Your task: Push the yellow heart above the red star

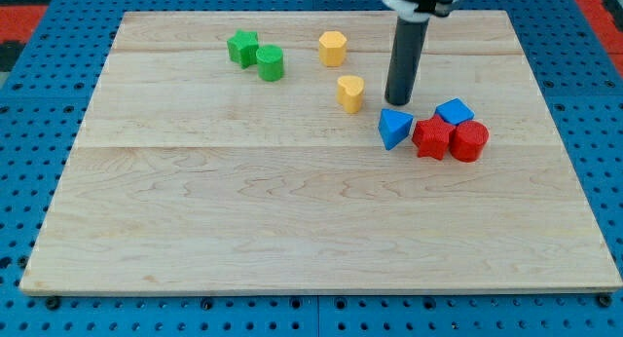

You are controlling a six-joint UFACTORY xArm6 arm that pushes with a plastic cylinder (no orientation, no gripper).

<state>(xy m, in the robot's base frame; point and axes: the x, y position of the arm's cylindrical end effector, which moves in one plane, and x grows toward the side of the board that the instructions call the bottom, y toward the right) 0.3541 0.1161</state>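
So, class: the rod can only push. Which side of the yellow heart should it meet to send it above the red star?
Its left face. The yellow heart lies left of the red star, so push rightward. My tip now sits on its right, so circle round first.

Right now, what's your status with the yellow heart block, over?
My tip down just right of yellow heart block, not clearly touching. Red star block at lower right. Blue triangular block sits between, crowding the path.
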